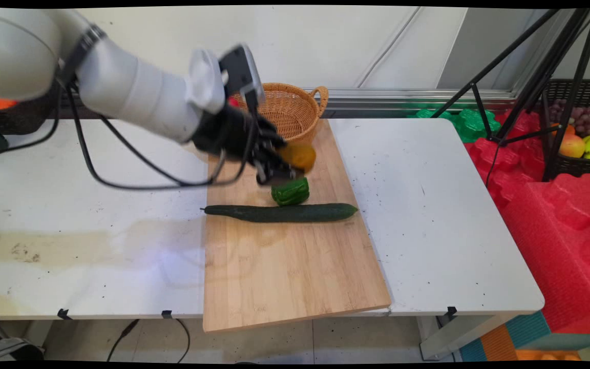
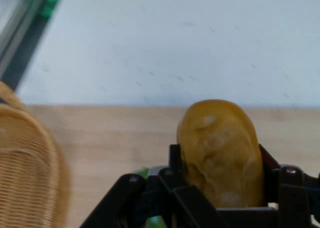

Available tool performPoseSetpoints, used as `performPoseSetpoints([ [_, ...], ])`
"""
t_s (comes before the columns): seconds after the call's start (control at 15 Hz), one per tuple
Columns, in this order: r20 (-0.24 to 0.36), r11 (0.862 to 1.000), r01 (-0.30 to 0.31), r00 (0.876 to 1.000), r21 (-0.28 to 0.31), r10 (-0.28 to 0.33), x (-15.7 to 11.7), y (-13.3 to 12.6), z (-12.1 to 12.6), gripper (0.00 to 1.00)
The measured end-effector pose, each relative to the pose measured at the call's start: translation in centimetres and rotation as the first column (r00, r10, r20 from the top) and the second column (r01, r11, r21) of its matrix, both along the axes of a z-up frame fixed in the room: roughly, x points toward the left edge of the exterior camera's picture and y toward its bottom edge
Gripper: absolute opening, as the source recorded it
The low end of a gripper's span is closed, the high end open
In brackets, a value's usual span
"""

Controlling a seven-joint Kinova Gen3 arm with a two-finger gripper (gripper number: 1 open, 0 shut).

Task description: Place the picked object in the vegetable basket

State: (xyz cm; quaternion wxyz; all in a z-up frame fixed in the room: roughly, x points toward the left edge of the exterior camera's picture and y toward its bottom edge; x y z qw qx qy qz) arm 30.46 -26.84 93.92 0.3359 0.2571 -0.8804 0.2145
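Note:
My black gripper [image 1: 285, 163] is shut on a yellow-brown potato-like thing [image 1: 299, 155], held well above the wooden cutting board [image 1: 285, 266]. In the hand view the potato [image 2: 220, 155] sits wedged between the two fingers [image 2: 173, 160]. Directly below the gripper lies a green bell pepper [image 1: 290, 191], and in front of that a long dark cucumber [image 1: 280, 212] lies across the board. A wicker basket [image 1: 292, 108] stands just behind the gripper at the board's far end; its rim [image 2: 25, 158] shows at the left of the hand view.
Black cables hang from the arm over the white table [image 1: 95, 230] to the left. A black tripod [image 1: 530, 92], red foam blocks [image 1: 556, 215] and a crate of fruit [image 1: 582, 138] stand off the table's right side.

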Motion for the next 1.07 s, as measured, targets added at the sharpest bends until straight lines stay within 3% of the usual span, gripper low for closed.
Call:
performPoseSetpoints([
  [0.27,-0.063,0.992,-0.1,0.994,-0.077,0.095,2.0,-2.1,3.4,0.0],
  [0.47,-0.097,0.975,-0.188,0.979,-0.118,0.177,3.5,-4.4,5.0,0.0],
  [0.8,-0.119,0.922,-0.354,0.934,-0.155,0.338,6.3,-10.3,5.6,0.0],
  [1.07,-0.083,0.895,-0.423,0.906,-0.143,0.415,8.2,-15.0,3.9,0.0],
])
